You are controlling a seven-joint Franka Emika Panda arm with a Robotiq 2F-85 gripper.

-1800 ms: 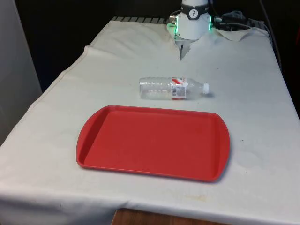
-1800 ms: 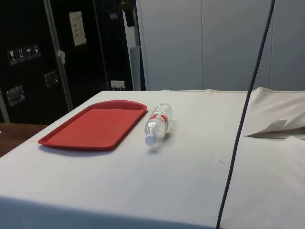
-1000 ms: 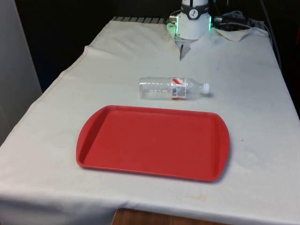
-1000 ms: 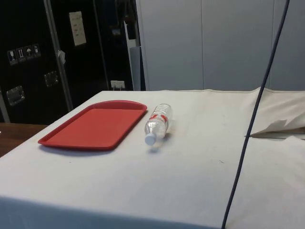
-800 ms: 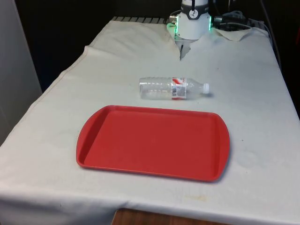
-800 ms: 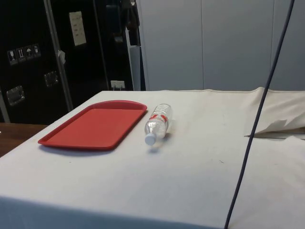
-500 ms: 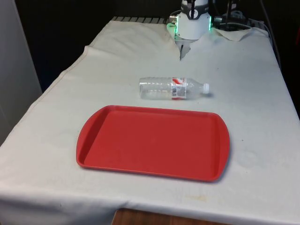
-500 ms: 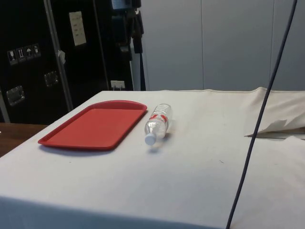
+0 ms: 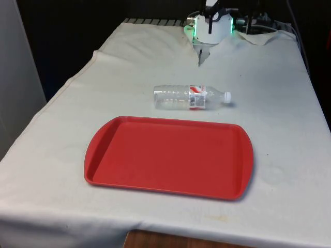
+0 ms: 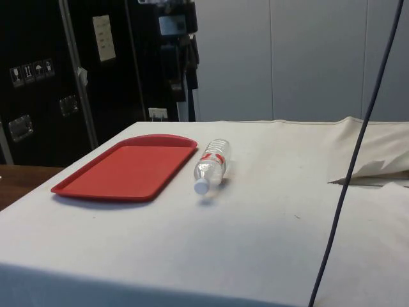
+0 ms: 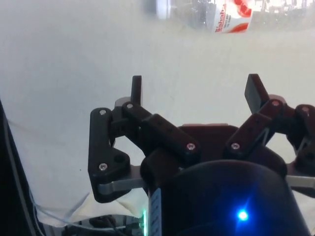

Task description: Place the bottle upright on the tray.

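A clear plastic bottle (image 9: 189,97) with a red-and-white label and a white cap lies on its side on the cloth, cap toward the front view's right. It rests just beyond the far edge of the red tray (image 9: 165,155), which has nothing on it. In the side view the bottle (image 10: 212,167) lies beside the tray (image 10: 128,169). My gripper (image 11: 195,86) is open with nothing between its fingers, and the bottle (image 11: 231,12) lies below and ahead of it. From the side, the gripper (image 10: 179,77) hangs high above the table, beyond the bottle.
The robot base (image 9: 209,31) stands at the table's far end. A dark cable (image 10: 354,160) hangs across the side view near a raised fold of cloth (image 10: 374,169). White cloth stretches out around the tray and bottle.
The gripper has come down into the side view and drifted toward the bottle. The hanging cable has swung. Bottle and tray have not moved.
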